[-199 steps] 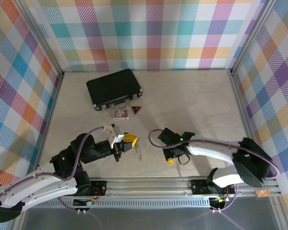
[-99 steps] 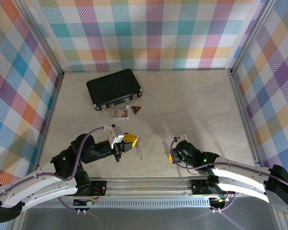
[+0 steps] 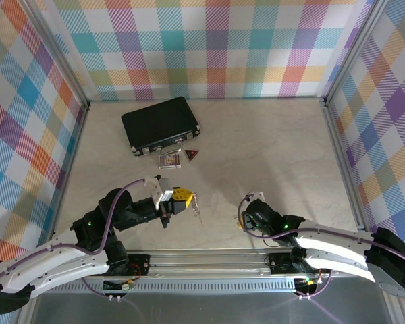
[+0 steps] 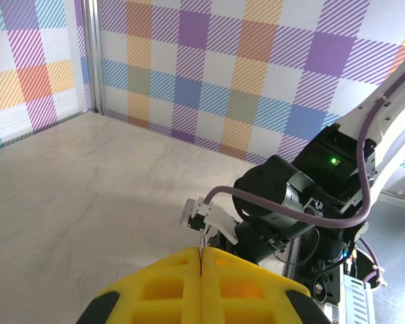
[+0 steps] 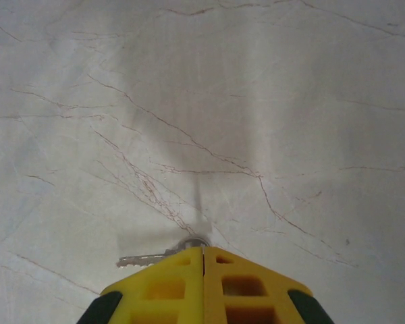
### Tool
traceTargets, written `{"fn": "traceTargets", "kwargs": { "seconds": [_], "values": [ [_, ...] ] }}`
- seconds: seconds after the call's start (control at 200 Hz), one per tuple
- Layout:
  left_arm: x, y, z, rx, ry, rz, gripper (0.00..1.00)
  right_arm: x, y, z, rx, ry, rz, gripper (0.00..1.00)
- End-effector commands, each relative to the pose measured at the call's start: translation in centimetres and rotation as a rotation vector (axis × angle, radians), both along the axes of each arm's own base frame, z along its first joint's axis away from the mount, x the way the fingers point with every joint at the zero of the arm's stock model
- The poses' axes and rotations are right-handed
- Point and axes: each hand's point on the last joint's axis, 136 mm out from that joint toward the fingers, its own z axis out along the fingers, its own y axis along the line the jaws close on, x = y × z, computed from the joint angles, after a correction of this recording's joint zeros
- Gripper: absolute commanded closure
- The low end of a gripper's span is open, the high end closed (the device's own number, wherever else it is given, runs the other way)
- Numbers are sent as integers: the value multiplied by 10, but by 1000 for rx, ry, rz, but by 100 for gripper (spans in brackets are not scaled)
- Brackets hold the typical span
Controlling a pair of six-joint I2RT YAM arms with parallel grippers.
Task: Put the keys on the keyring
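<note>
Plaid walls (image 3: pixel 216 47) ring the veined beige tabletop (image 3: pixel 277 148) beneath the key (image 5: pixel 145 258).

It was a lab test cell — a marble-patterned table (image 3: pixel 270 148) boxed by plaid panels (image 3: pixel 209 47) in aluminium framing (image 3: pixel 337 128), two robot arms (image 3: pixel 47 260) bolted to a rail (image 3: pixel 216 260) at the table's near edge.

The overhead camera is looking down from above and behind the arm bases, taking in the whole table (image 3: pixel 277 142). The left wrist camera is gazing low across it toward the right arm (image 4: pixel 283 202), which the overhead view is also catching. The right wrist camera is facing down, close to the marble.
</note>
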Motion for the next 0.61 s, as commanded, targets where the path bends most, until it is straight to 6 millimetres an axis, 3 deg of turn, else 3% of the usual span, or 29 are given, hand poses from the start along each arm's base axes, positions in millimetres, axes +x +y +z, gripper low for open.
{"fn": "traceTargets", "kwargs": {
  "seconds": [0.0, 0.175, 0.36, 0.51, 0.6],
  "values": [
    [-5, 0, 13, -59, -28, -23, 100, 6, 6, 5, 30, -14, -21, 100],
    [-4, 4, 16, -68, -41, -5, 100, 4, 5, 6, 15, 13, -35, 98],
    [-4, 9, 21, -79, -54, 8, 100, -6, -7, 17, -18, 64, -50, 73],
    [-4, 13, 23, -86, -59, 24, 100, -13, -11, 43, -24, 109, -58, 52],
    [-4, 15, 24, -92, -61, 26, 100, -15, -21, 61, -100, 146, -83, 44]
  ]
}}
